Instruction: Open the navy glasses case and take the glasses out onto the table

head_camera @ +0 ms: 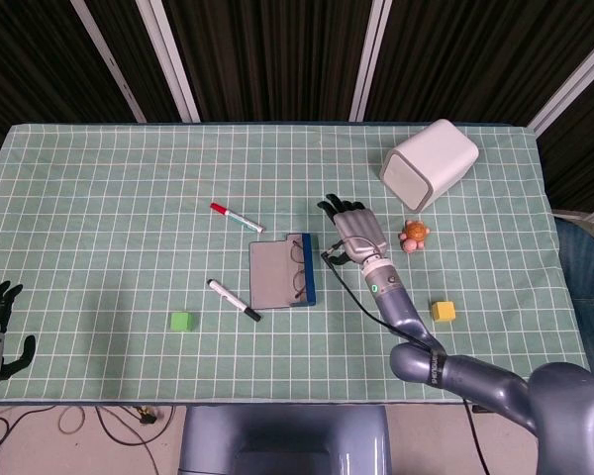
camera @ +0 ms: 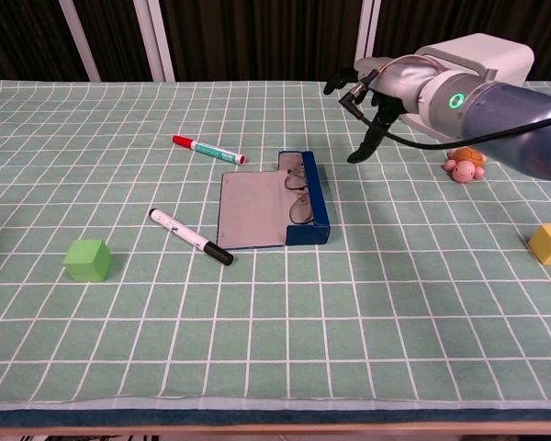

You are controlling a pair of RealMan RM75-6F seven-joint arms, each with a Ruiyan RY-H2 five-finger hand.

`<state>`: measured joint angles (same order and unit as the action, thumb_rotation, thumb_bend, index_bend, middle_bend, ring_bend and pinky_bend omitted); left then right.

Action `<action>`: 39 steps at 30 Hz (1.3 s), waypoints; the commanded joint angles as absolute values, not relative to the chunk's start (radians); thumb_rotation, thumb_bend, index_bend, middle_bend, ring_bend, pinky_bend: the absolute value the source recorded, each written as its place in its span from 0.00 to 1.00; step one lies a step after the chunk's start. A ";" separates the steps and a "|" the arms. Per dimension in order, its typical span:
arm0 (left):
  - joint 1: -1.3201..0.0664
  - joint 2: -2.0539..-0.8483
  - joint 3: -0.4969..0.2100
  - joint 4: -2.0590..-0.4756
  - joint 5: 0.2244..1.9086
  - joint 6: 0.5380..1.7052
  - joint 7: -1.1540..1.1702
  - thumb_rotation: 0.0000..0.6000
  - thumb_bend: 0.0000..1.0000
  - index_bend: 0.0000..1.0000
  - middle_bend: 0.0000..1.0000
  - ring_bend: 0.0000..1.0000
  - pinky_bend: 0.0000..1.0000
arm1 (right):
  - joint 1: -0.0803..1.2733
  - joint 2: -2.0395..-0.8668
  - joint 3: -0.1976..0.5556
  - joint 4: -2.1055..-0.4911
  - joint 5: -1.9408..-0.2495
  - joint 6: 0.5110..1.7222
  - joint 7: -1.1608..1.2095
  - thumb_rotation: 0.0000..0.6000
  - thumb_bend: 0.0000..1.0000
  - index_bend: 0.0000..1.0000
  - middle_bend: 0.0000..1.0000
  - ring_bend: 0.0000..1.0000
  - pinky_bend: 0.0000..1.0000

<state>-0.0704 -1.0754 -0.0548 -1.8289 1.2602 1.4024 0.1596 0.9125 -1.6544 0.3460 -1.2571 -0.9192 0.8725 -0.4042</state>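
While its lid lies flat, navy glasses case (camera: 274, 209) cradles glasses (camera: 299, 193).

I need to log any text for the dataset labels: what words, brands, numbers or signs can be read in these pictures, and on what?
No text can be read in either view.
Red-capped marker: any print on the barrel is too small to read.
Black-capped marker: the same, no legible print.
White box: plain faces, no label visible.
Navy glasses case: open, no brand visible.
Right hand: only a green ring light at the wrist, no characters.
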 commanded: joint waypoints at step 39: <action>-0.075 -1.082 -0.050 -1.826 1.267 1.402 0.180 1.00 0.46 0.05 0.00 0.00 0.00 | 0.791 -1.526 0.087 -1.764 -0.969 1.062 -0.754 1.00 0.14 0.22 0.03 0.12 0.23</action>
